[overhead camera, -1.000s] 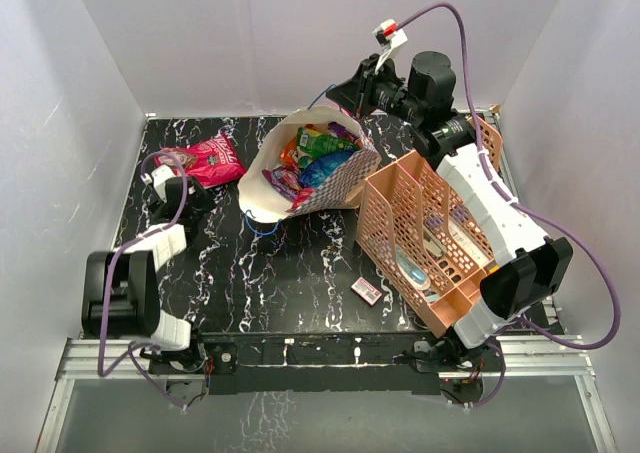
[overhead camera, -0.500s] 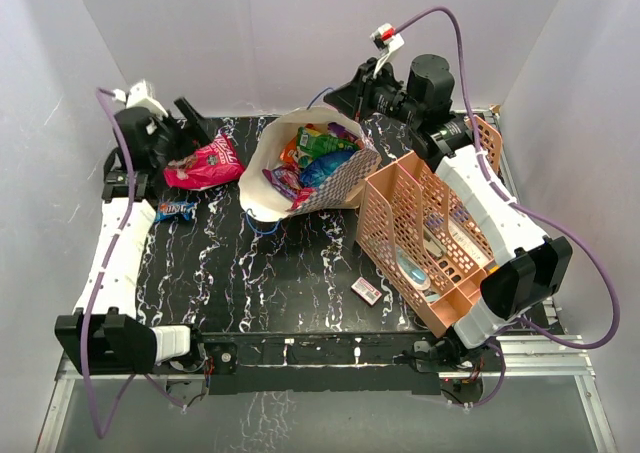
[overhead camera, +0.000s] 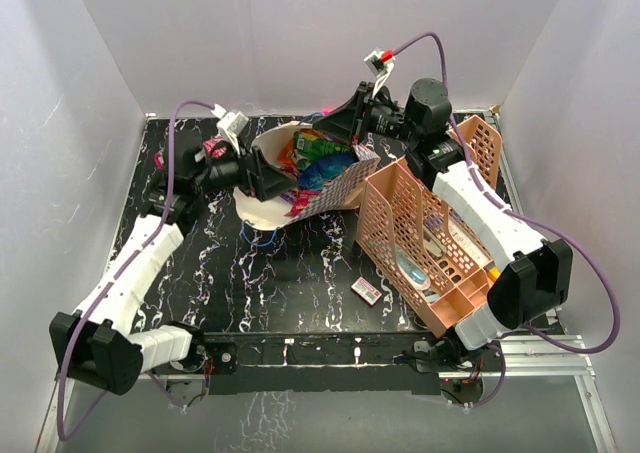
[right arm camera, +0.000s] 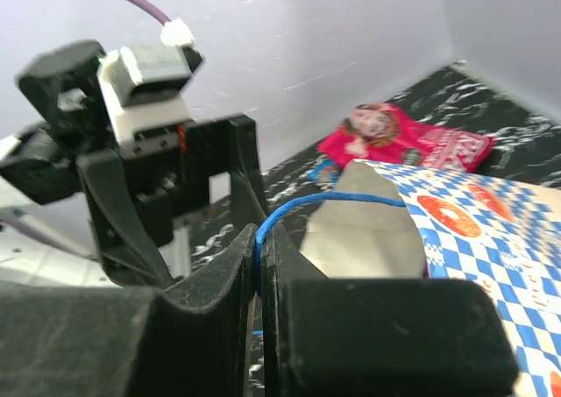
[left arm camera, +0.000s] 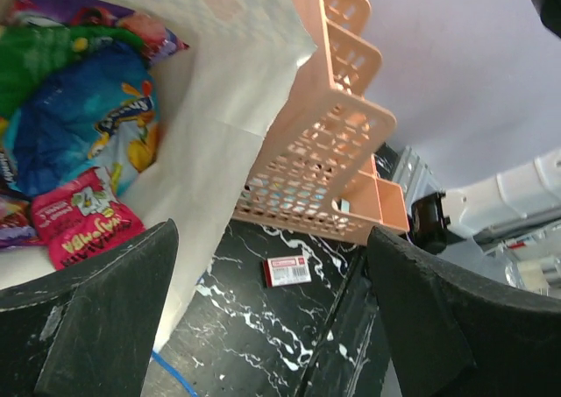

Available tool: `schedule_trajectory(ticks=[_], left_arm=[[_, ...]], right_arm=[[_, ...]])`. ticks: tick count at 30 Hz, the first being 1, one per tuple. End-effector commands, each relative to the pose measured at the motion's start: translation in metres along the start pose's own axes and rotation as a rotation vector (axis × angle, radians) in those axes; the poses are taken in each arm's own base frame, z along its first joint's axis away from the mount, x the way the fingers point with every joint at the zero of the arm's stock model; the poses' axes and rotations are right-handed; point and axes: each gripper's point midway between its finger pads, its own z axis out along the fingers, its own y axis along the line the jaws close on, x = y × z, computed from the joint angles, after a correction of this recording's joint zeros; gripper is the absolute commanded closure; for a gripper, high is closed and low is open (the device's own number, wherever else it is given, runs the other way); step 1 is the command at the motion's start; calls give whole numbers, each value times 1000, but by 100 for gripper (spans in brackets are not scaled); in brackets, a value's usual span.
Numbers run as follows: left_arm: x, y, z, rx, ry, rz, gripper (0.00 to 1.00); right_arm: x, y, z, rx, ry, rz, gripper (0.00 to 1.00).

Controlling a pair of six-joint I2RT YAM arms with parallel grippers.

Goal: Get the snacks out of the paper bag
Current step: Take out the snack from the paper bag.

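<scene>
Right gripper (right arm camera: 260, 239) pinches the blue cord handle (right arm camera: 337, 201) of the paper bag (overhead camera: 345, 178), steadying it. Left gripper (left arm camera: 272, 235), jaws spread at the bag's mouth, should reach squarely for the pink packet (left arm camera: 83, 229) inside.

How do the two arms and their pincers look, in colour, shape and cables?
The left arm and the right arm have white shell links and black round joint housings. A purple cable loops along each; the right one ends in a white plug with a red mark. The left pincer and right pincer have matte black, wedge-shaped fingers.
</scene>
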Motion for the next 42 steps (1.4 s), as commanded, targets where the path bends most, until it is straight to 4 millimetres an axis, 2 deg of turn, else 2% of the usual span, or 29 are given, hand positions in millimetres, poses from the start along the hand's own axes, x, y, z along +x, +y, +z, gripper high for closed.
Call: schedule_trajectory(ticks=[1,3,5,8,10,14,17,20,27,33,42], left_arm=[[6,-22,-7,55,-73,96,13],[17,-11,-3,-1,-90,64,12],[31,-9,3,9,-85,60,11],[43,16,12,-115,-99,32,11],[43,31,15,-201,-126,29,11],[45,48,27,-326,-167,45,21],[50,55,38,-379,-159,93,33],[60,70,47,-439,-65,132,34],[66,107,63,-541,-7,210,33],[81,128,101,-521,44,179,32],[98,173,133,-619,180,203,15]], right_arm=[[-26,71,6,-242,-68,14,92],[-23,73,11,-246,-58,35,92],[-21,72,14,-239,-58,54,92],[-23,70,15,-224,-68,74,92],[-24,70,15,-218,-71,77,92],[-21,66,16,-202,-63,82,92],[-21,65,16,-197,-61,84,92],[-25,68,15,-194,-65,75,92],[-35,72,9,-163,-81,35,92],[-40,77,8,-170,-96,20,92],[-44,82,5,-186,-105,6,92]])
